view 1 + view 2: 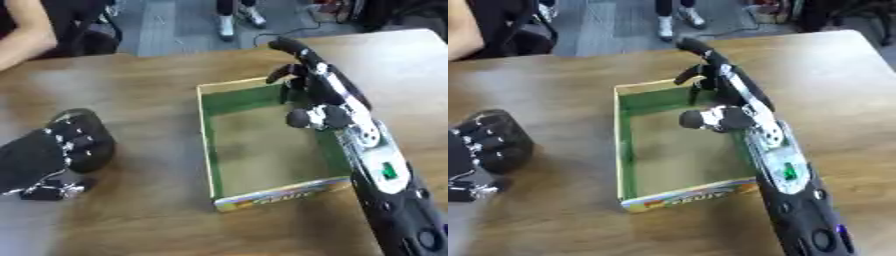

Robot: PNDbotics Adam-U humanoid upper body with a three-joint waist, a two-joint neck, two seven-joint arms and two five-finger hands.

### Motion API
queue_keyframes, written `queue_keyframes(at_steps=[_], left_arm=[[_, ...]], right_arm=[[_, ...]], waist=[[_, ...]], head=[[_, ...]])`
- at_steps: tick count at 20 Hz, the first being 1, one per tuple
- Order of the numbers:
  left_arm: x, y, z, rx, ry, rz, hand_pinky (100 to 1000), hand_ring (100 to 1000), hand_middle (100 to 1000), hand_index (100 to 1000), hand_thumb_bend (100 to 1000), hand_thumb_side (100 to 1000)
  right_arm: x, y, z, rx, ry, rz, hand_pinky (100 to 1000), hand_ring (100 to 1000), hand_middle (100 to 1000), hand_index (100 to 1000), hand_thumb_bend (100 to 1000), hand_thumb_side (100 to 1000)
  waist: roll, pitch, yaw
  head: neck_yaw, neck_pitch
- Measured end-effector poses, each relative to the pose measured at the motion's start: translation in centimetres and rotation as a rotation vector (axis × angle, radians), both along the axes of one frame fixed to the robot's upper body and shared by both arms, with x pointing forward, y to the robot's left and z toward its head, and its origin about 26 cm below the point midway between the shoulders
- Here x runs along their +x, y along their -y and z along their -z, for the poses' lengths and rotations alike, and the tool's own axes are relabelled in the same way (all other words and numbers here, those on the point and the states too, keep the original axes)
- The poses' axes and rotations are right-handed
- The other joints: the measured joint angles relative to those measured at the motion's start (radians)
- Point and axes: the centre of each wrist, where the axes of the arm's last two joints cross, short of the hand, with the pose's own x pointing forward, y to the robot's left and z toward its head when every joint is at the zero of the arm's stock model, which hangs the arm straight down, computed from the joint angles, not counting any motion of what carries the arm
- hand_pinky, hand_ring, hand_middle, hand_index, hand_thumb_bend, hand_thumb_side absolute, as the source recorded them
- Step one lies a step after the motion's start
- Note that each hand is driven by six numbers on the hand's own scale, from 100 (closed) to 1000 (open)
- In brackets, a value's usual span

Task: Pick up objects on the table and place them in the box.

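A shallow cardboard box with green inner walls stands in the middle of the wooden table; its brown floor shows nothing in it. My right hand reaches over the box's far right corner. It is open, with one finger stretched toward the far side, the others drooping over the far wall, and the thumb out over the box floor. Nothing shows in it. My left hand rests on the table at the lower left, well apart from the box, fingers curled around a dark, round object. No other loose object shows on the table.
The table's far edge runs just behind the box. Beyond it are a person's arm at the top left, legs and shoes, and a cable on the floor. Bare wood lies between my left hand and the box.
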Motion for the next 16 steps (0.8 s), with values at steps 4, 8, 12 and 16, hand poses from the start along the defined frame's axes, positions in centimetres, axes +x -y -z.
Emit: queue_keyframes(at_steps=[4, 8, 12, 16], left_arm=[[0.1, 0.1, -0.1, 0.04, 0.008, 0.0, 676, 643, 709, 784, 252, 363], [0.1, 0.5, -0.2, 0.15, 0.018, 0.006, 536, 525, 653, 771, 134, 304], [0.1, 0.8, -0.1, 0.151, 0.016, 0.018, 243, 329, 533, 723, 100, 253], [0.1, 1.3, 0.3, 0.153, 0.007, 0.036, 100, 102, 366, 625, 100, 249]], right_arm=[[0.0, 0.0, 0.0, 0.0, 0.0, 0.0, 393, 654, 941, 992, 1000, 541], [0.0, 0.0, -0.1, 0.001, 0.002, -0.001, 393, 654, 941, 992, 1000, 541], [0.0, -0.1, -0.1, 0.003, 0.002, -0.002, 393, 654, 942, 993, 1000, 541], [0.0, -0.2, -0.1, 0.003, 0.002, -0.003, 393, 654, 942, 993, 1000, 541]], waist=[[-0.001, -0.002, 0.001], [-0.001, -0.003, 0.002], [-0.001, -0.003, 0.003], [0.0, -0.005, 0.003]], head=[[0.0, 0.0], [0.0, 0.0], [0.0, 0.0], [0.0, 0.0]])
